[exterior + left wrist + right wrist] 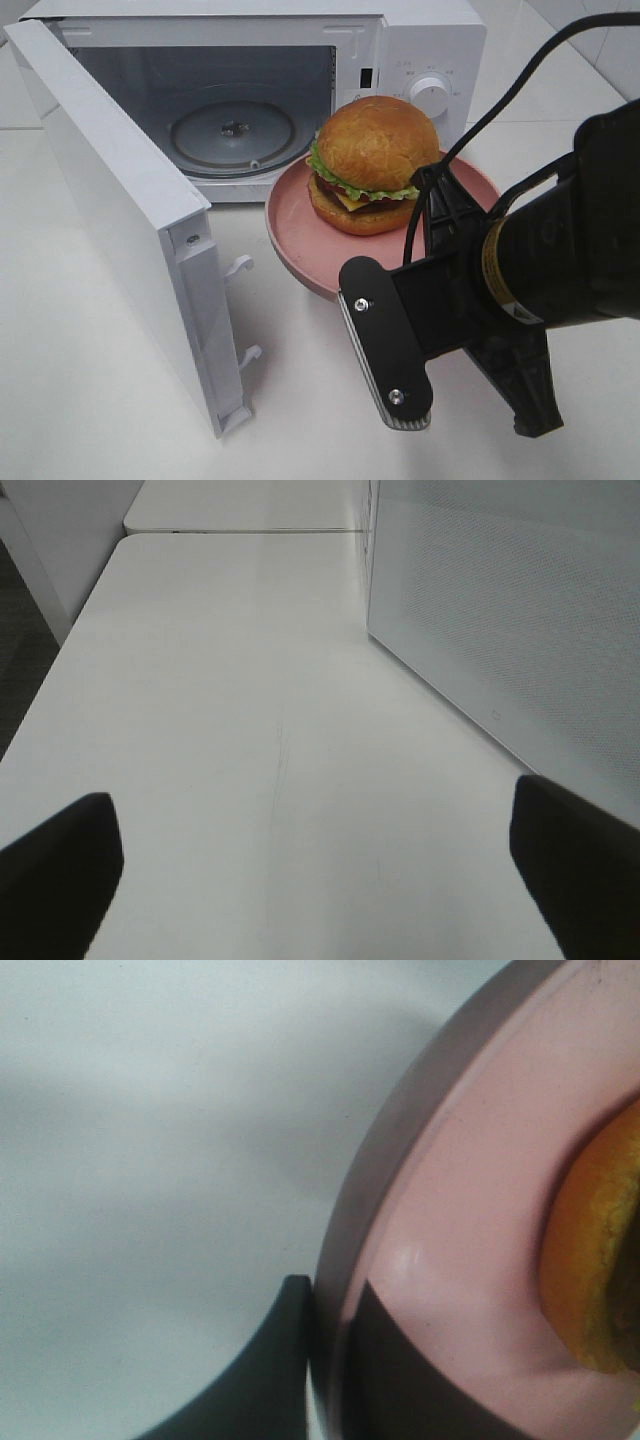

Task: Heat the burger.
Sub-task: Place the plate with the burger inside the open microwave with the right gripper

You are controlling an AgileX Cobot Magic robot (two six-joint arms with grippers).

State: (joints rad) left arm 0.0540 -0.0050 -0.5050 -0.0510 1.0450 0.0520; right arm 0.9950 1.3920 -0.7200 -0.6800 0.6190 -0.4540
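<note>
The burger [372, 160] sits on a pink plate [290, 240], just beyond the right gripper [322, 1305], whose fingers [265, 1370] pinch the plate's rim, one inside and one outside. Ahead of them the microwave [425, 45] has its door [110, 200] open and its turntable [232, 128] bare. The left gripper [315, 865] gapes wide, holding nothing. By my judgement, loading, closing and starting are left.

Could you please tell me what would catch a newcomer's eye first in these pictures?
The burger stands out first, sitting on a pink plate just in front of the open microwave, whose door stands open on the left. Next comes the right claw, shut on the plate's rim.
</note>
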